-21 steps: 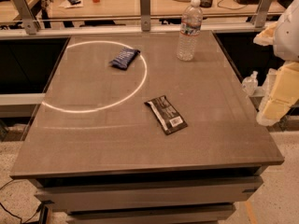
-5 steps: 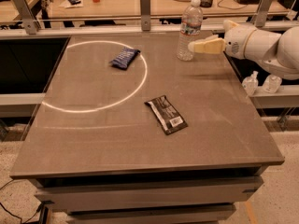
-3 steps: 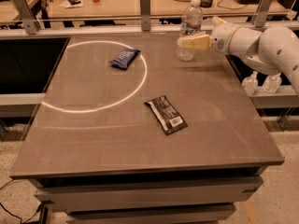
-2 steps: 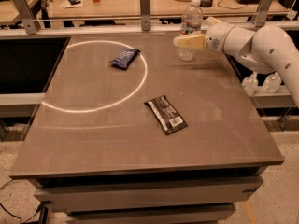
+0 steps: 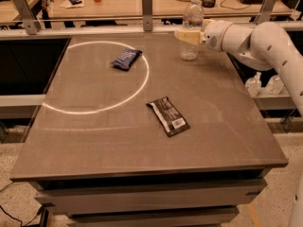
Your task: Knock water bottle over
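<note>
The water bottle (image 5: 191, 13) stands upright near the back right of the brown table (image 5: 142, 145). It is clear and ribbed, with a white cap and a label band near the top. My gripper (image 5: 185, 35), with cream-coloured fingers on a white arm, reaches in from the right. It lies across the bottle's middle and looks to be touching it. The fingers are still apart and closing around the bottle. The bottle's lower part (image 5: 188, 52) shows below the gripper.
A blue snack bag (image 5: 126, 58) lies inside a white ring (image 5: 142, 79) at the back left. A black snack bag (image 5: 168, 116) lies mid-table. Two small pump bottles (image 5: 254, 84) stand on a shelf off the right edge. A metal rail with posts (image 5: 147, 4) runs behind the table.
My gripper has swung in from the right and moved left until it lies across the bottle's middle. The bottle still stands upright in the same spot.
</note>
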{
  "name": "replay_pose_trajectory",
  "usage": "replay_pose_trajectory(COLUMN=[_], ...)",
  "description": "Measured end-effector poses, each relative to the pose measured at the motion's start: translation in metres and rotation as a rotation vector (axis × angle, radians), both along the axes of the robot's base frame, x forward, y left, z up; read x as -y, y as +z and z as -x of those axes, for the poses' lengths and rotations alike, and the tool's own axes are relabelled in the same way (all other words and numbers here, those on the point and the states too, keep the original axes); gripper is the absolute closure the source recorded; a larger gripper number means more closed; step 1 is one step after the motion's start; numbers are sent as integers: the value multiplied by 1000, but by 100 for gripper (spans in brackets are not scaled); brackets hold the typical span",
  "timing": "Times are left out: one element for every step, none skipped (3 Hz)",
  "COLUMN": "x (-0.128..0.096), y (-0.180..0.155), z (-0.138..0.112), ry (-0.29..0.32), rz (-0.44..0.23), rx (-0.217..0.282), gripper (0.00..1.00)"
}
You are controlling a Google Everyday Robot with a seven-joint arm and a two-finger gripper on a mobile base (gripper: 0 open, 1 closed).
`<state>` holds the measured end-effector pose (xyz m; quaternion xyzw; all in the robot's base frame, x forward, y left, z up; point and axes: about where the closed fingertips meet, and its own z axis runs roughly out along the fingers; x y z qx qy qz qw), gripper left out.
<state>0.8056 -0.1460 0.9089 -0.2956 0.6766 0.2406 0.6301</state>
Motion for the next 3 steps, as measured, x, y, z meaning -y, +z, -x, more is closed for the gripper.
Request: replay_pose_trajectory(x=[3,8,11], y=[6,33,73], z=[0,6,17], ry=[3,38,109], rz=[10,15,35], rx=[-13,38,150], gripper=[62,86,100])
